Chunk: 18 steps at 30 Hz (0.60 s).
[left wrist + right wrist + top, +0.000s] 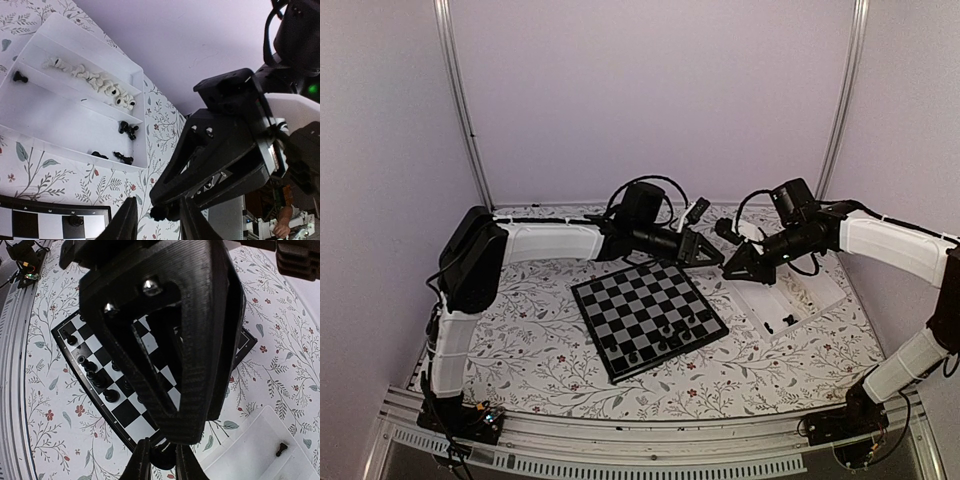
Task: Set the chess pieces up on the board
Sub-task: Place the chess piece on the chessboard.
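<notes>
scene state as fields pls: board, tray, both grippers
board: black pieces only, along its near edge
tray: right of board; cream pieces in one compartment, spare black pieces elsewhere
right gripper: shut on held piece, black, between board and tray
left gripper: open, fingers flanking right gripper's tip

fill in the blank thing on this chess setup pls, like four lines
1. Every chess piece standing on the board is ___.
2. The cream-white pieces lie inside the white ___, not on the board.
3. The right pincer is ___ on a black piece.
4. The left pincer has its jaws ___.

Missing words: black; tray; shut; open.
</notes>
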### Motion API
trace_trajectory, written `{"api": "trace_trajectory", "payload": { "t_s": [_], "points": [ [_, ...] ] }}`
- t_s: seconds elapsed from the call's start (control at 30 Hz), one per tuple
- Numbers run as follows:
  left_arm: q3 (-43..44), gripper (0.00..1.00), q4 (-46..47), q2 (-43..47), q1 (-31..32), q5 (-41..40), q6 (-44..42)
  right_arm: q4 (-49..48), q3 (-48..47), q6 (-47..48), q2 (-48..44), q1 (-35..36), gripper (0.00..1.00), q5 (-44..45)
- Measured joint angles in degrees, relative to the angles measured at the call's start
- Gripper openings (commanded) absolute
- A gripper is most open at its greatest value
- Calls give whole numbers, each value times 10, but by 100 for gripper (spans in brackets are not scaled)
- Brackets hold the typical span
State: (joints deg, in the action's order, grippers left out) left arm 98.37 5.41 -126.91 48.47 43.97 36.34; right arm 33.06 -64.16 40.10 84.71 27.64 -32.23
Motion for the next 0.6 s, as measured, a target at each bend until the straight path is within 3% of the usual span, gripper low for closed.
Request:
{"api": "trace_trajectory", "payload": {
  "t_s": [0.3,0.47,0.6],
  "points": [
    [17,25,-2,-12,4,21,2,1,-1,-2,10,2,4,0],
    [17,34,-3,-13,4,21,2,5,-4,-3,11,4,5,0],
    [18,34,-8,-14,4,19,2,3,-12,-4,12,5,5,-1]
  ]
}}
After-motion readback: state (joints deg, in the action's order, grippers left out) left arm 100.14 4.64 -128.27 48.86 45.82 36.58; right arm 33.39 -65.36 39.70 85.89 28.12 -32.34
